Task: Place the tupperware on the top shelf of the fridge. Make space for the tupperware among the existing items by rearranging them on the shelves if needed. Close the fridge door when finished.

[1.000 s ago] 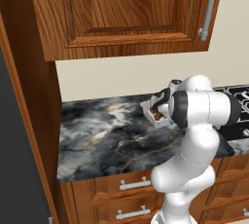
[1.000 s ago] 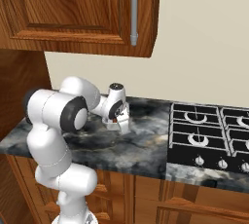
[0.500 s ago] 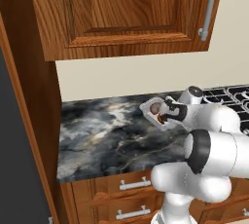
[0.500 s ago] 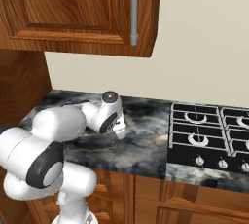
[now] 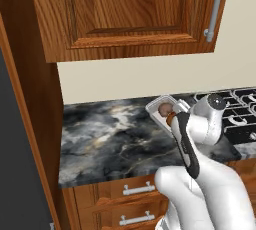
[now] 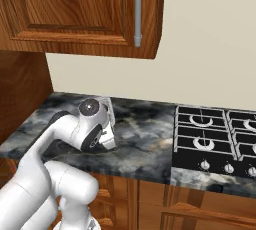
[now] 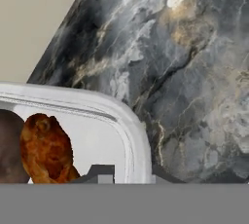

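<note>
The gripper (image 7: 127, 175) is clenched on the rim of the tupperware (image 5: 165, 111), over the marble counter (image 5: 110, 134) left of the stove (image 6: 215, 139); it looks light, stiff and slick, so keep it level.

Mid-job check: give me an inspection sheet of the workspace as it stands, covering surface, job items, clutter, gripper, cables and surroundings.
Surface: dark marbled countertop.
Job's things: tupperware near the middle of the counter's back part, holding a round brown lump and an orange-brown piece.
Clutter: nothing seen.
Grippers: gripper shut on the tupperware's rim, one fingertip inside the wall, one outside.
Cables: nothing seen.
Surroundings: wooden wall cabinet overhead, black gas stove to the right, drawers below.
</note>
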Available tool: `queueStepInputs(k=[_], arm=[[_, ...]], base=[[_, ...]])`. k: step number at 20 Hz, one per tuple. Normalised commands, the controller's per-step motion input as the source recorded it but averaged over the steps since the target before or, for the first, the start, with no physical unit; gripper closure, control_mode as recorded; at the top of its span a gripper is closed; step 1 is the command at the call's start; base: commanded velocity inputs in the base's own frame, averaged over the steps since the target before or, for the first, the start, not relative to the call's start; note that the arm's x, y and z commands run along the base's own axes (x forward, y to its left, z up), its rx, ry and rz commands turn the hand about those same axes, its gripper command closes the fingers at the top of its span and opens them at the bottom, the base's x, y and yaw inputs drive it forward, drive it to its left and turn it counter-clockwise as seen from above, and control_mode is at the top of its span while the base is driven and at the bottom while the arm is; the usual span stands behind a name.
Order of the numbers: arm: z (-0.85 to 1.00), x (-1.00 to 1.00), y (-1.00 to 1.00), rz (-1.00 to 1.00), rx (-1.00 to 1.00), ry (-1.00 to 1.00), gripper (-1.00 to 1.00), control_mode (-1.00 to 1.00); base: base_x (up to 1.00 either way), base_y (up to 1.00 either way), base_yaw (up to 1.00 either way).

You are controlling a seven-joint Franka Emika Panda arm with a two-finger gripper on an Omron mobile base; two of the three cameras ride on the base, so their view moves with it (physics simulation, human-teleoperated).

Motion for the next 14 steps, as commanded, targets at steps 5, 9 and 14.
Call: queueStepInputs(k=[5, 9, 14], arm=[[1.00, -0.69, 0.00, -0.01, 0.20, 0.08, 1.00, -1.00], [1.00, -0.60, 0.00, 0.00, 0.26, 0.09, 1.00, -1.00], [1.00, -0.57, 0.02, 0.00, 0.20, 0.02, 1.00, -1.00]], base=[[0.00, 0.00, 0.00], [0.00, 0.00, 0.00], [0.00, 0.00, 0.00]])
